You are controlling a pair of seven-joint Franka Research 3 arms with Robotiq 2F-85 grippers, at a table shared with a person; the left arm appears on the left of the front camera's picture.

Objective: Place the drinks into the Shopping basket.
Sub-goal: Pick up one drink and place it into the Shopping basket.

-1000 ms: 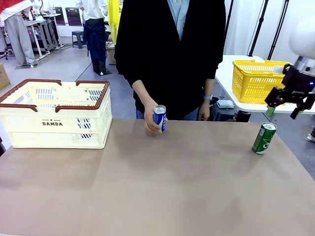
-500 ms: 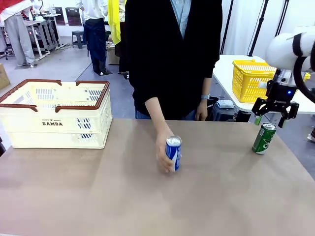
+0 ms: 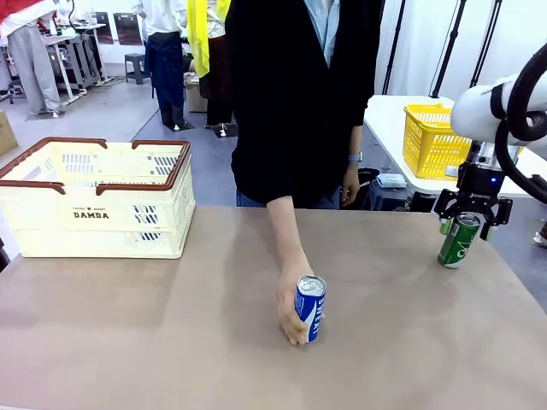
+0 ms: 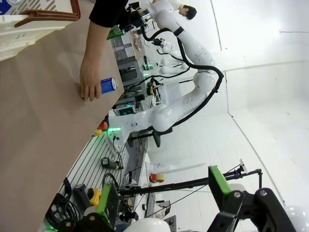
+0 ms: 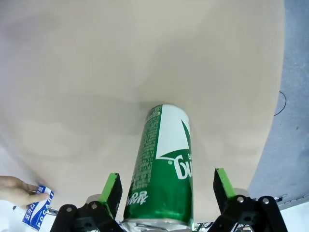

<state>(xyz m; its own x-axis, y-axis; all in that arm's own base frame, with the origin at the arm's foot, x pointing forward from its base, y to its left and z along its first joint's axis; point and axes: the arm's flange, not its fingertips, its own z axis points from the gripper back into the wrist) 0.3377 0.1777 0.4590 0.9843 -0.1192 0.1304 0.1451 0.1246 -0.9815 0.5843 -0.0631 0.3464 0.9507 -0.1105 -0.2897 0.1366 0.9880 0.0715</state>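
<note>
Previously, the right gripper (image 3: 468, 224) hung above and well to the right of the Shopping basket (image 3: 102, 143). It had since descended onto the dark green can (image 3: 459, 243), which stood upright on the table (image 3: 171, 342), far to the right of the basket. The jaws stood apart, one green pad on each side of the can's upper part, not yet closed on it.

The person's hand (image 3: 291, 307) had carried the blue can (image 3: 310, 309) from the far edge to a spot right of the basket and nearer the robot's side, where the hand was still around it.

The left gripper (image 4: 161, 191) hung in the air with its jaws apart and nothing between them.

Judgement: neither can was in the basket. The green can was ready for clamping, and the blue can was being offered as the next pick.
</note>
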